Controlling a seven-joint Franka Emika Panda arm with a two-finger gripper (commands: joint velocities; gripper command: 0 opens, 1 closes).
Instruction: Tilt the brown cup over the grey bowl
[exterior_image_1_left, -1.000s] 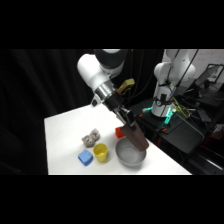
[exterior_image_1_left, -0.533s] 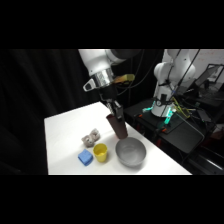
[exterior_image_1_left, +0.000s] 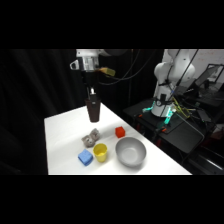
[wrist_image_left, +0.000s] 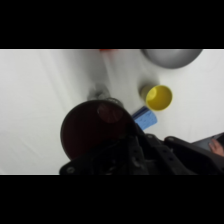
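The brown cup hangs upright above the back part of the table, held at its rim by my gripper, which comes straight down from above. In the wrist view the brown cup fills the lower left, its dark mouth facing the camera, with the gripper's black linkage over its right side. The grey bowl sits on the table near the front right, well away from the cup; the grey bowl shows at the wrist view's top edge.
A yellow cup, a blue block and a grey lumpy object stand to the left of the bowl, and a red block stands between the cup and the bowl. The arm's base and a dark side table with cables are at the right.
The arm has carried the brown cup from over the grey bowl back and to the left, turning it from tilted to upright. The other objects stayed in place.
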